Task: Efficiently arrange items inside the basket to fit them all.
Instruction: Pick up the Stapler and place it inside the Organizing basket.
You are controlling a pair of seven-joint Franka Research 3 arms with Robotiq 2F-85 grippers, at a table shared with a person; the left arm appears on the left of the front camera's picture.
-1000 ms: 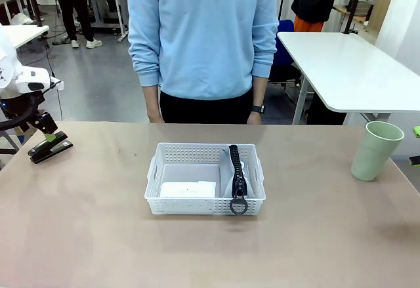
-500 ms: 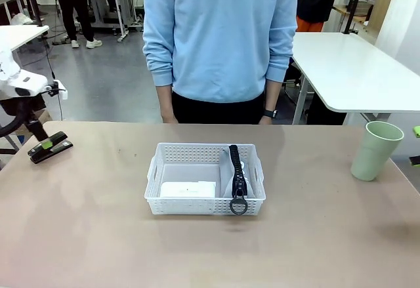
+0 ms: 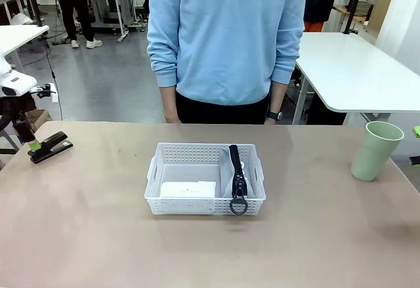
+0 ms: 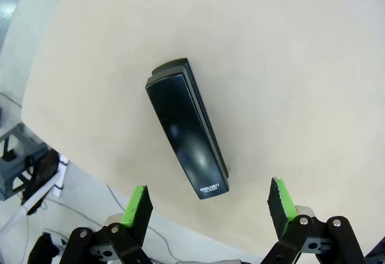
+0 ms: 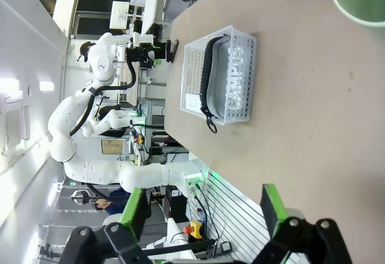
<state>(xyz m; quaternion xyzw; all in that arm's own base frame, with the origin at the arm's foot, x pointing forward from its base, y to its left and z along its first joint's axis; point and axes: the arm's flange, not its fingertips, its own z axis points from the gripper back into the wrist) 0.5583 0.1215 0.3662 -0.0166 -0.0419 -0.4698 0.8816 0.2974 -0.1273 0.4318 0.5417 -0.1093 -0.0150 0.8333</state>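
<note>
The broad tan surface (image 3: 98,248) is shared with a person in a light blue sweatshirt (image 3: 226,39), who has drifted toward my right over the last second with both hands down at the far edge. The bigger change is my left arm: it has shifted left, still over the black stapler (image 3: 49,147), which lies where it was near the left edge. I take that as no grasp made, so the stapler is yet to be packed. The shallow white perforated plastic basket (image 3: 190,206) sits mid-surface, long axis left to right. Inside it, the grey pouch with black zipper (image 3: 230,184) stands on edge against the right wall, long axis near to far, its ring pull hanging over the near rim toward me. The pale green cup (image 3: 375,150) stands upright, well apart at the right edge. The small flat white box (image 3: 188,189) lies flat in the near-left corner, lengthwise with the basket. From the wrist, the left pincer (image 4: 209,201) hangs spread wide and empty above the stapler, whose long axis runs slightly askew across the closing line. The right pincer (image 5: 203,206) is also wide apart, holding nothing.
</note>
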